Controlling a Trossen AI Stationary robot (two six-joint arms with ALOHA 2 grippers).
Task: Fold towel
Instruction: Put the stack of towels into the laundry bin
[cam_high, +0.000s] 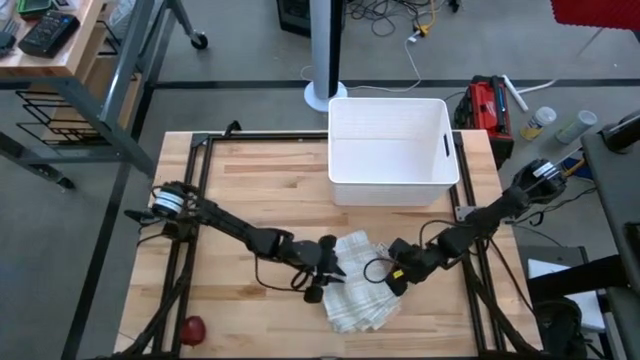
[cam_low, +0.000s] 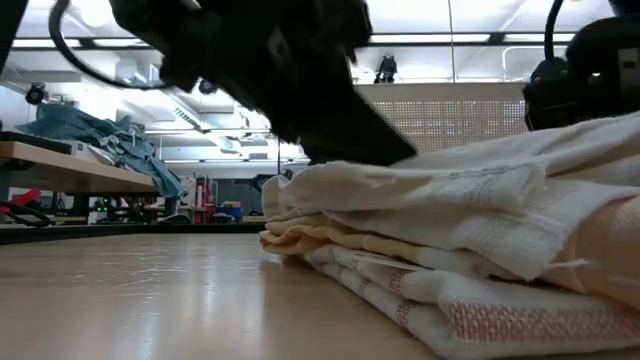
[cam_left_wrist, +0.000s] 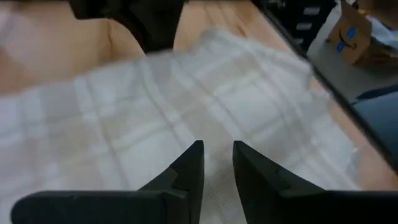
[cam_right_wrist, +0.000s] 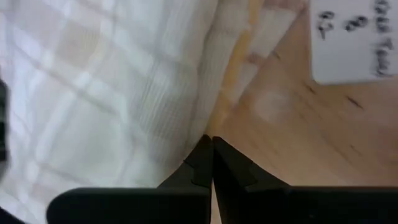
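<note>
The left pincer (cam_high: 328, 262) hangs over the towel's (cam_high: 358, 282) left edge, its fingers (cam_left_wrist: 189, 168) spread a little with a narrow gap between them and nothing pinched in that gap; whether the tips touch the cloth below cannot be told. The right pincer (cam_high: 393, 277) sits at the towel's right edge, fingers (cam_right_wrist: 219, 163) pressed together with nothing between them, tips right beside the cloth where it meets the bare wood. Each arm reaches in from its own side, so the towel lies between the two pincers near the front middle of the wooden table (cam_high: 250, 180). Behind it, well apart, stands a white bin (cam_high: 392, 150), and a small red object (cam_high: 192, 327) lies at the front left corner. The towel is white with a faint check and pale orange stripes, folded over into several loose layers that show stacked and rumpled in the low view (cam_low: 470, 240)
</note>
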